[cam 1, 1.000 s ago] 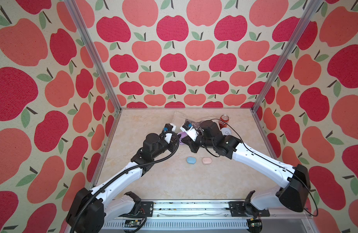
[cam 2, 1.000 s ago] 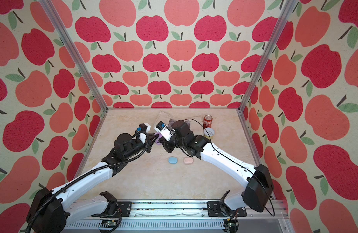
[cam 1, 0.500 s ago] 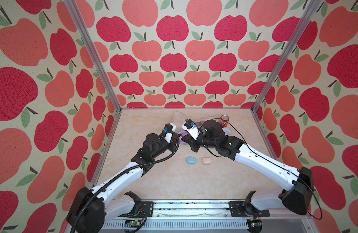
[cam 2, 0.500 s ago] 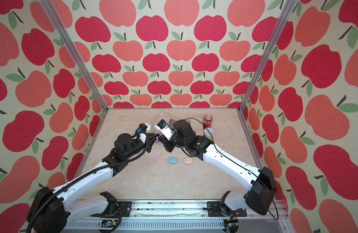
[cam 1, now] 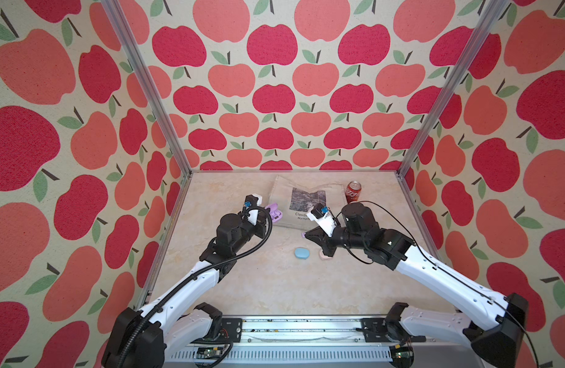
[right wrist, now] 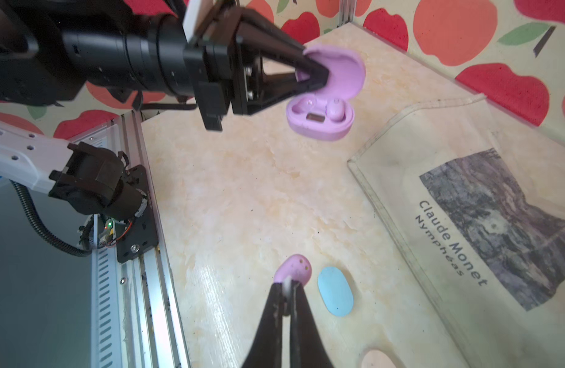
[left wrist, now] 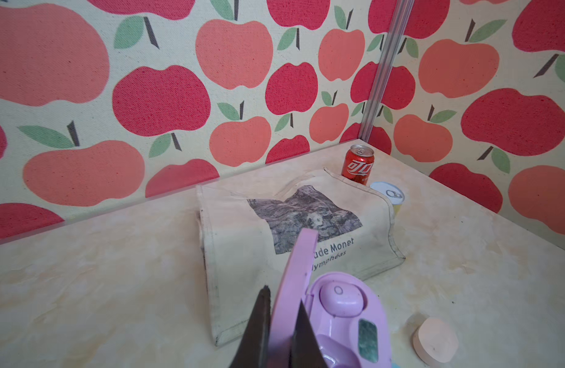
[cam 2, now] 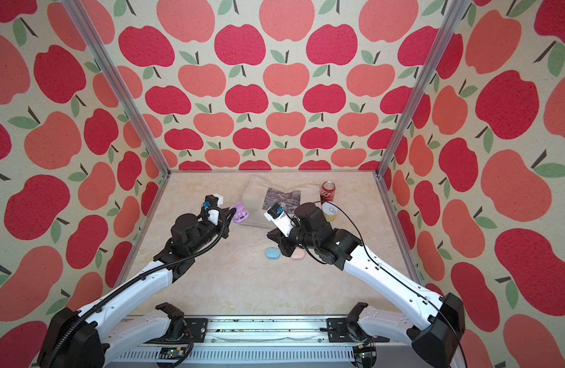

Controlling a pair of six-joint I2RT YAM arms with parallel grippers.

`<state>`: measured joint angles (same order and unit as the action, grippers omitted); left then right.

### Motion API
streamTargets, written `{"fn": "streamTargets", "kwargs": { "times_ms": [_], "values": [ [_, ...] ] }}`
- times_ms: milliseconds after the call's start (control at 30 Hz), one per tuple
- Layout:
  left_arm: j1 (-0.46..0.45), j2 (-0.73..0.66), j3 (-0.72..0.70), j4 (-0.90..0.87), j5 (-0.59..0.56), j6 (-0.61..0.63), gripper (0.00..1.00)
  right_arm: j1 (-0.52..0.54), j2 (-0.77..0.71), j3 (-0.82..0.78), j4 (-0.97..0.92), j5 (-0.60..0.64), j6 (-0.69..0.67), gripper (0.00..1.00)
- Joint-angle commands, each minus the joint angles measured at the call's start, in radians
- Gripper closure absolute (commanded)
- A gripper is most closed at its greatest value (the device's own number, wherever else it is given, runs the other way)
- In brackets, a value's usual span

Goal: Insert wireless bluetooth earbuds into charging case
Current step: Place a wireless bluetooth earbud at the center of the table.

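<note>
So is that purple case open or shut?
Open. The lilac case has its lid tipped up, pinched by the left pincer, showing one earbud seated and the other socket empty.

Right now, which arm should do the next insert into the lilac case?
Right. The right gripper is shut on a lilac earbud; the left gripper only pinches the open lid of the lilac case, one slot empty.

Marble tabletop [cam 1: 275, 286]: canvas bag [cam 1: 282, 204], red can [cam 1: 353, 192], blue case [cam 1: 303, 254], pink case [cam 2: 298, 255].
</note>
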<state>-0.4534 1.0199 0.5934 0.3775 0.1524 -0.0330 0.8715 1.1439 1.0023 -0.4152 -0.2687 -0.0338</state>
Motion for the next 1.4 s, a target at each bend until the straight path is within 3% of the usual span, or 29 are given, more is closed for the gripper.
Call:
{"fn": "streamTargets", "kwargs": {
  "times_ms": [0, 300, 800, 1000, 1200, 1367],
  "values": [
    [0.019, -0.04, 0.001, -0.011, -0.016, -0.014, 1.0, -0.003, 0.041, -0.076, -0.097, -0.069, -0.118, 1.0],
    [0.006, -0.147, 0.003, -0.117, -0.006, -0.038, 1.0, -0.005, 0.211, -0.157, -0.033, -0.118, -0.268, 1.0],
    [-0.003, -0.292, 0.019, -0.303, -0.018, -0.016, 1.0, -0.002, 0.497, -0.105, 0.024, -0.145, -0.243, 1.0],
    [0.003, -0.318, 0.01, -0.307, -0.023, -0.008, 1.0, -0.001, 0.569, -0.046, 0.002, 0.003, -0.209, 0.81],
    [0.007, -0.334, -0.004, -0.299, -0.029, -0.009, 1.0, -0.006, 0.587, 0.0, -0.05, 0.164, -0.22, 0.69],
    [0.018, -0.339, 0.004, -0.301, -0.022, -0.003, 1.0, -0.007, 0.561, 0.026, -0.082, 0.218, -0.198, 0.64]
  ]
}}
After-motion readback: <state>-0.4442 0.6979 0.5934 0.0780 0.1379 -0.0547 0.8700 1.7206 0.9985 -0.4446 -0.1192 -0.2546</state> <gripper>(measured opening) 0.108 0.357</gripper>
